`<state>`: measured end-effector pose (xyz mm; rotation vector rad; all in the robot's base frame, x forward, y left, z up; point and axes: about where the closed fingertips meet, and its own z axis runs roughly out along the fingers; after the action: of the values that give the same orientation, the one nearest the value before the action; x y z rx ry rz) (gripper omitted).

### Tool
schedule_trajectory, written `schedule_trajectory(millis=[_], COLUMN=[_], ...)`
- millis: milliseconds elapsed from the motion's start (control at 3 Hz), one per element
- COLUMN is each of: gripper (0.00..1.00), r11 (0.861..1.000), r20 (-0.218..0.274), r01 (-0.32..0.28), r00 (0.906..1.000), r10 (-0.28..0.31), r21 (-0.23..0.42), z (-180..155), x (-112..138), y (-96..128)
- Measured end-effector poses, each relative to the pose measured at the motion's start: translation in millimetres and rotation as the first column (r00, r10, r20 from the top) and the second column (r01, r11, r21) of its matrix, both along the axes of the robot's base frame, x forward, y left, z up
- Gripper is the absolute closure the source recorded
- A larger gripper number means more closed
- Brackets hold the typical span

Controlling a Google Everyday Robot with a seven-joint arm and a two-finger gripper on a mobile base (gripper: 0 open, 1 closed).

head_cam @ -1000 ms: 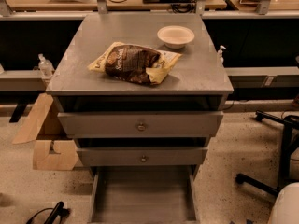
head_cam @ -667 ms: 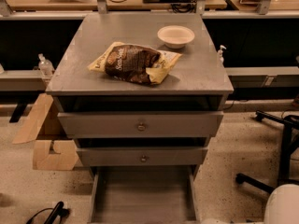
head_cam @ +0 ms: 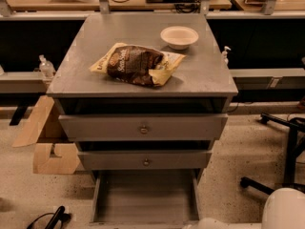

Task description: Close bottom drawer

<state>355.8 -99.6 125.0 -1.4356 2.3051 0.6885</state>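
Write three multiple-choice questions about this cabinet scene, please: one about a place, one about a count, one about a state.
1. Where is the bowl? A) on the cabinet top, near the snack bag B) on the floor C) on a chair
2. How many drawers carry a round knob? A) one B) two C) three
3. The bottom drawer is A) shut B) pulled out C) missing
Key: 1 A, it rests on the grey top; 2 B, only the top drawer and middle drawer show knobs; 3 B, its tray floor is exposed.
The gripper is out of view; a white robot part shows bottom right.
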Motion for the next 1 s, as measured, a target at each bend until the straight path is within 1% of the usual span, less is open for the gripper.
schedule_trajectory(millis=[333,667,1000], gripper=[1.00,1.00,1.00], r11=[1.000,1.000,0.999], r20=[0.025,0.025,0.051], r01=[-0.021,-0.021,-0.042], r00=[0.9995,0.9995,0.9978], r10=[0.021,0.021,0.043], r21=[-0.002,-0.002,-0.015], z=[-6.5,-6.5,-8.0], x=[23.7,21.4,47.3], y=[11.0,11.1,23.7])
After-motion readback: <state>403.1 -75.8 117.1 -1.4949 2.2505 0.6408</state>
